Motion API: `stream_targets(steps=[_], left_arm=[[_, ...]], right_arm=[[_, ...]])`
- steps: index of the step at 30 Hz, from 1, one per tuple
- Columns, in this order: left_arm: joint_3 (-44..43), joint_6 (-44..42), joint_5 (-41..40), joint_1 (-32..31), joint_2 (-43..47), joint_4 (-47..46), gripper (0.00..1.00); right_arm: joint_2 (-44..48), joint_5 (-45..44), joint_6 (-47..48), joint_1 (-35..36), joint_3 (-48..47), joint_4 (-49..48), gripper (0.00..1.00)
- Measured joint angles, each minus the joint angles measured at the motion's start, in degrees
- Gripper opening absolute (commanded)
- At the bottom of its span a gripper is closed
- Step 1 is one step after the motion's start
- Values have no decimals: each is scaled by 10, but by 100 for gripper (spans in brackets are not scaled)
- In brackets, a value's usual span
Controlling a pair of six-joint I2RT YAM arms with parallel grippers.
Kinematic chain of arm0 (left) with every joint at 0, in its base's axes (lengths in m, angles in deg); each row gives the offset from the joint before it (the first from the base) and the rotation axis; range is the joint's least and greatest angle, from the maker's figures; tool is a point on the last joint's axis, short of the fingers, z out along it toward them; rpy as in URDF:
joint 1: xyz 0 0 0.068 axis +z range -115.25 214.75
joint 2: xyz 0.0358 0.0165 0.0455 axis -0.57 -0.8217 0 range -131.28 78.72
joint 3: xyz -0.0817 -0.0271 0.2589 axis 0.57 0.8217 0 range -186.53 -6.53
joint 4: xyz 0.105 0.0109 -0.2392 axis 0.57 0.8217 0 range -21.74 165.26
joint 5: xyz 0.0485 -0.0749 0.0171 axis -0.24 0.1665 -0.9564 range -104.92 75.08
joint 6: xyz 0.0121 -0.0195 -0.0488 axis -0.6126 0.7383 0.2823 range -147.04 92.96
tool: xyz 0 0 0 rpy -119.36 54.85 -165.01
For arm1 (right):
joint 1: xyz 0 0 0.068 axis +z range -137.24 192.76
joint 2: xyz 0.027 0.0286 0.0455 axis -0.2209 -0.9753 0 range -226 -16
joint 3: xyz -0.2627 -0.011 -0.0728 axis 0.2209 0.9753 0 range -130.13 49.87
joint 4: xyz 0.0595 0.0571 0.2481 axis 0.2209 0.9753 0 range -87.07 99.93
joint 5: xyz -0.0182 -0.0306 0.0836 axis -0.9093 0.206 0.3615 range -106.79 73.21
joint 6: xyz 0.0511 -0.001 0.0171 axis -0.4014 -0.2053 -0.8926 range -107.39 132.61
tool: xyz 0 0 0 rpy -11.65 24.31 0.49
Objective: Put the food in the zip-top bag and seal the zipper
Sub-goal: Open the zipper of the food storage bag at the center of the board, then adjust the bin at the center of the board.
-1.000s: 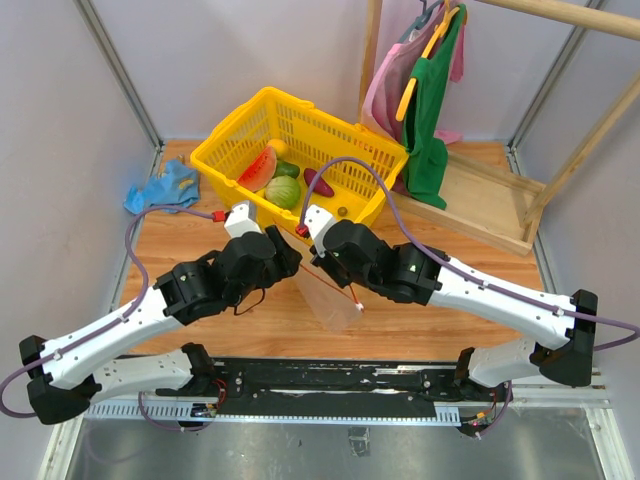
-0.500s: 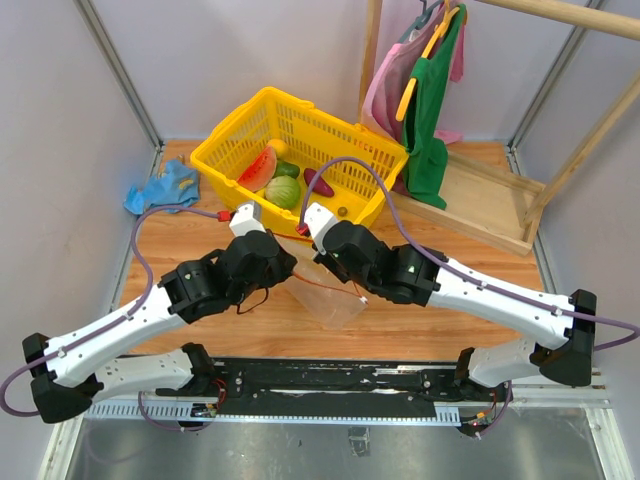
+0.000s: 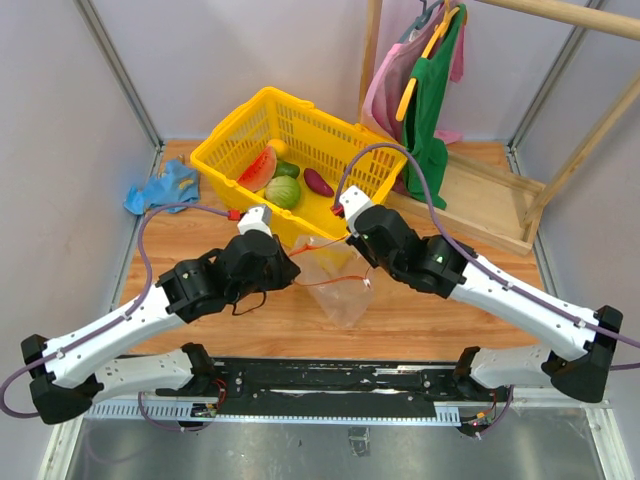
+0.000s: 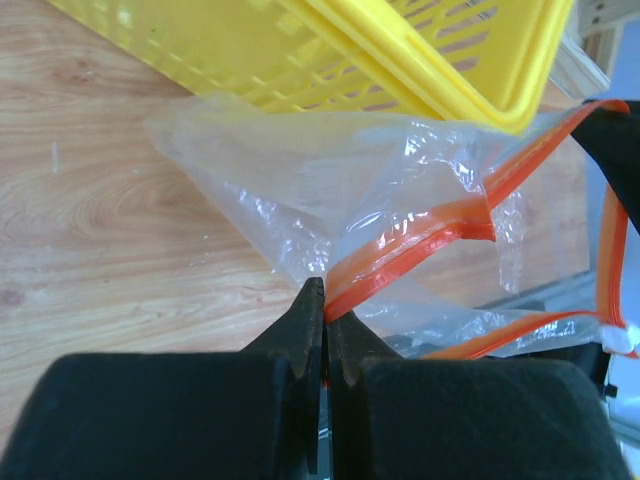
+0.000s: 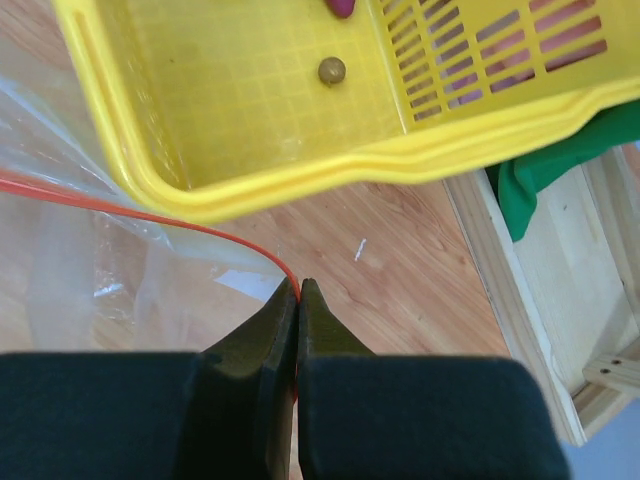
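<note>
1. Edges: your clear crinkly zip-top bag [image 3: 341, 292] hangs between the two arms, its mouth just beside the near wall of the yellow plastic lattice basket [image 3: 331, 136]. In the left wrist view the film looks pressed against that wall.
2. Room: you have bare wooden tabletop [image 3: 430, 322] on the near side of the bag and to its right. To the left, the board runs open as far as a crumpled blue cloth [image 3: 161, 187]. The wooden clothes rack [image 3: 488, 200] closes off the far right corner.
3. Left gripper [image 4: 323, 296]: it is clenched on one end of the red-orange zipper strip [image 4: 421, 244], jaws pressed together over the plastic.
4. Right gripper [image 5: 298, 289]: it is clamped too, with the thin strip running straight into its closed tips.
5. Strip: it bows between the two grips, so the mouth is parted.
6. Count, food in the basket:
   - one red watermelon wedge [image 3: 258, 168]
   - one round striped green melon [image 3: 284, 191]
   - one purple eggplant-like piece [image 3: 318, 182]
   - one yellow-orange round fruit [image 3: 277, 147]
   - one small green piece [image 3: 288, 170]
   - one small olive-brown ball [image 5: 331, 70] on the basket floor
7. Count, rest: one bag, one basket, one cloth, two arms. On the rack you see one green garment [image 3: 430, 120] and one pink garment [image 3: 383, 90].
</note>
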Motion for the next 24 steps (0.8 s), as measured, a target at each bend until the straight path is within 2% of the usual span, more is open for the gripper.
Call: stream_targets(steps=[6, 13, 24], left_arm=[[-5, -75, 112, 2, -31, -55, 0], [-48, -179, 288, 2, -125, -119, 0], [-148, -262, 391, 2, -231, -213, 0]], right_arm=[[34, 27, 10, -17, 0, 66, 1], [70, 48, -6, -17, -9, 195, 1], [94, -89, -120, -17, -63, 329, 1]])
